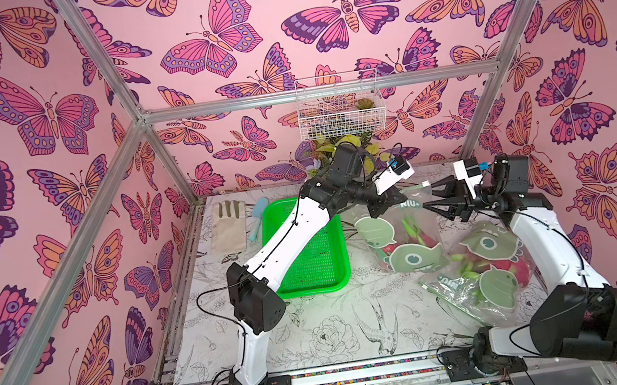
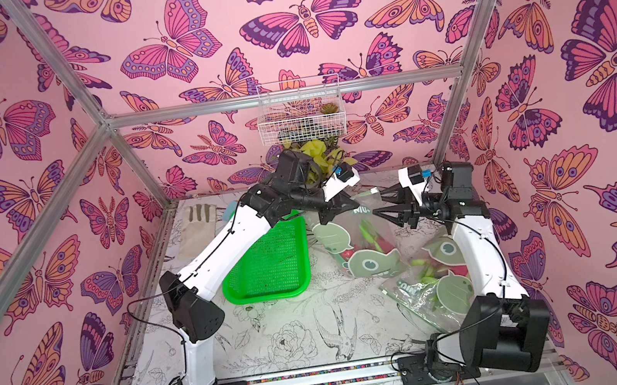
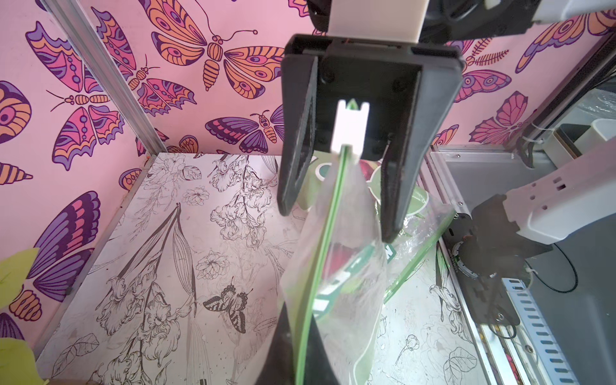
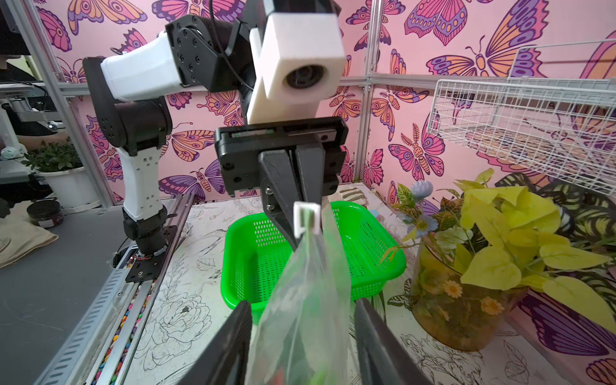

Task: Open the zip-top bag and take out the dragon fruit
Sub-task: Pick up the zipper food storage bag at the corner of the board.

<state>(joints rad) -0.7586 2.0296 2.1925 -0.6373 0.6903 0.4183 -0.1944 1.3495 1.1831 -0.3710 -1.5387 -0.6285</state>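
- Left gripper point(image 4: 289, 226): jaws closed tight on the top edge of the bag point(image 1: 396, 226), some way from the white slider point(image 3: 351, 130).
- Right gripper point(image 3: 338, 221): jaws apart, 1 on each side of the slider, with a gap at both sides; it holds nothing.
- The bag hangs from the left gripper's pinch, and its green zip track point(image 3: 328, 233) runs down between the right jaws.
- Dragon fruit point(image 1: 389, 249): 1 red fruit sits low in the bag, below both grippers.
- A 2nd bag point(image 1: 483, 271) lies under the right arm, with a pink fruit point(image 1: 525, 266) inside.
- Edges: the basket point(image 1: 310, 278) sits just behind the left gripper, under that arm. The plant point(image 4: 500, 250) stands close beside both grippers toward the back wall, with the wire rack point(image 1: 340, 108) above it.
- Room: bare table point(image 1: 317, 334) lies open below the grippers toward the front rail.
- Writing: a green strip on the bag reads "NIU+" point(image 1: 407, 203). The same letters show upside down on the 2nd bag. Both carry green cartoon monsters.
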